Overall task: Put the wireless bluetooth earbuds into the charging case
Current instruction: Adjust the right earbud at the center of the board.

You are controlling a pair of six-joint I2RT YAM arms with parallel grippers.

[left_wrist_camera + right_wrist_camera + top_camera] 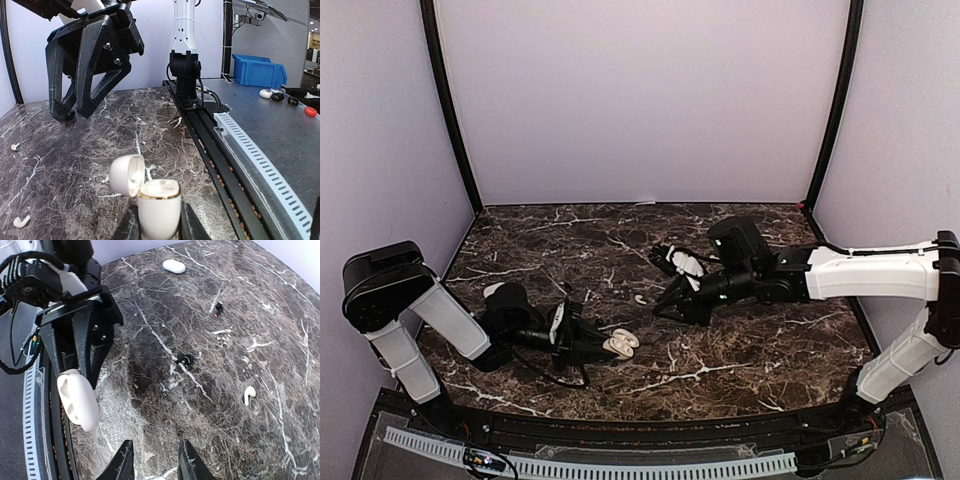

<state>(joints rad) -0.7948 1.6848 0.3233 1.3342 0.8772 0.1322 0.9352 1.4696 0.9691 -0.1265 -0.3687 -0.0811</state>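
Left tool [159,220]: black, with two wedge-shaped fingers. We see it clamped on the charging case [78,400] from both sides, low over the near part of the counter [740,360].
Right tool [155,462]: black open-frame fingers with bare bolt heads. They stand a little apart, and we see only counter between them. It hangs beyond the case with its tips pointing down. They do not touch the surface.
Charging case: glossy white plastic, rounded like a pebble, and upright in the grip. A gold-coloured band runs round its mouth. The domed lid is swung open and leans off to one side. We cannot tell what sits inside.
Near earbud [21,221]: smooth white plastic with a rounded head and a short stem. It lies loose on the counter to the side of the case, apart from it.
Far earbud [15,146]: the same white shape, lying on the counter farther out, near the right tool's tips and outside them.
Counter: dark brown stone pattern with thin white veins and a slight sheen.
White oval lump [174,266]: smooth and pill-shaped, lying flat on the counter well apart from the case.
Slotted strip [260,165]: pale plastic with a comb-like edge, running along the counter's near side.
Blue bin [260,70]: boxy plastic, on a grey metal bench beyond the counter.
Walls [640,100]: plain, matt, pale lilac.
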